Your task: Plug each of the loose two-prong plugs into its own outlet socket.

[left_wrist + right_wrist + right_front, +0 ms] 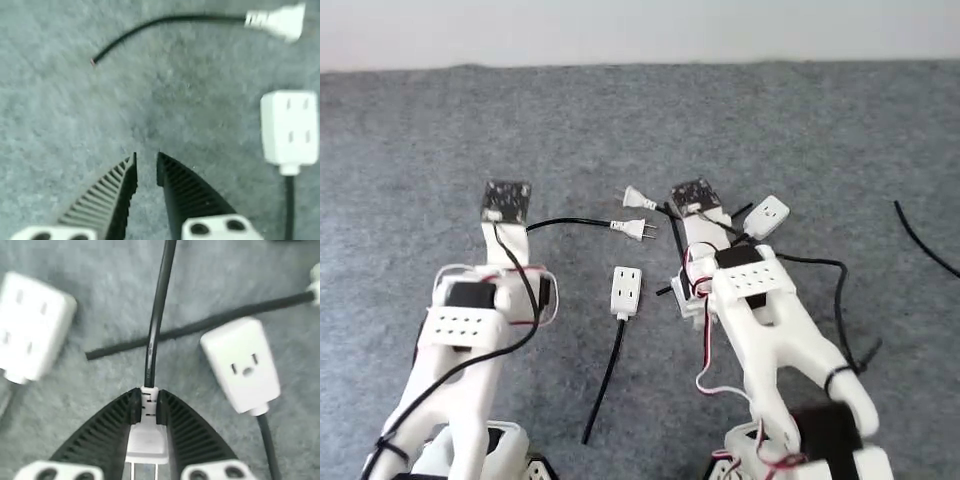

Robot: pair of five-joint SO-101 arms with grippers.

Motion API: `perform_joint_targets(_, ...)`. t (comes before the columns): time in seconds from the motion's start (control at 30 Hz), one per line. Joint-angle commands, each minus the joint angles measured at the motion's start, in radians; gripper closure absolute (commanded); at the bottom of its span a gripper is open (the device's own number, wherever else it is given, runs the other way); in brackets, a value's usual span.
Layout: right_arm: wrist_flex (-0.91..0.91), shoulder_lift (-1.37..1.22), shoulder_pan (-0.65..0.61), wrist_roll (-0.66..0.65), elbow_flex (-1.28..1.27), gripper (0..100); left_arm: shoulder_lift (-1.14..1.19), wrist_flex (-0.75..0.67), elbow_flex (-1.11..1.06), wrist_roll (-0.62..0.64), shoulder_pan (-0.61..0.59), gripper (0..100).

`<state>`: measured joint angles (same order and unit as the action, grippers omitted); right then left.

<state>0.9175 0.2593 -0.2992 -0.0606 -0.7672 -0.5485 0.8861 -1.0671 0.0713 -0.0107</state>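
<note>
1. Held plug (146, 437): a white two-prong plug pinched between the fingers of the right gripper (146, 401). Its prongs point back toward the wrist and its black cord runs straight away.
2. Short-cord plug (636, 229): white, lying flat, prongs toward the right gripper. Its short black cord ends in a cut tip.
3. Far plug (638, 199): white, lying flat just beyond the short-cord plug.
4. Four-slot outlet (626, 289): a white block, face up, on the near side of the short-cord plug, with a black cord trailing away.
5. Grounded outlet (767, 216): white, single socket, face up, turned diagonally.
</note>
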Motion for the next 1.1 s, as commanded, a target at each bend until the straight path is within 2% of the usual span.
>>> perform_joint_targets(0.0,-0.021,0.163,-0.067,0.054,0.066,99.0,-0.028,-0.041,-0.031,-0.009,-0.002,94)
perform_joint_targets(0.23,-0.018,0.372,-0.288,0.078,0.081,99.0,-0.012,-0.049,-0.045,-0.011,0.086,95)
perform_joint_targets(0.33,0.05,0.398,-0.341,0.017,0.143,99.1,0.06,-0.109,-0.018,-0.011,0.081,95)
perform_joint_targets(0.47,0.174,0.443,-0.371,-0.035,0.167,99.0,0.247,-0.12,0.134,-0.003,-0.034,95)
perform_joint_targets(0.57,0.209,0.519,-0.372,-0.098,0.152,99.0,0.446,-0.104,0.271,-0.003,-0.061,95)
perform_joint_targets(0.77,0.246,0.687,-0.374,-0.124,0.144,99.0,0.72,0.094,0.567,-0.015,-0.058,95)
perform_joint_targets(1.07,0.231,0.768,-0.464,-0.124,0.097,99.0,0.741,0.143,0.599,-0.18,-0.002,95)
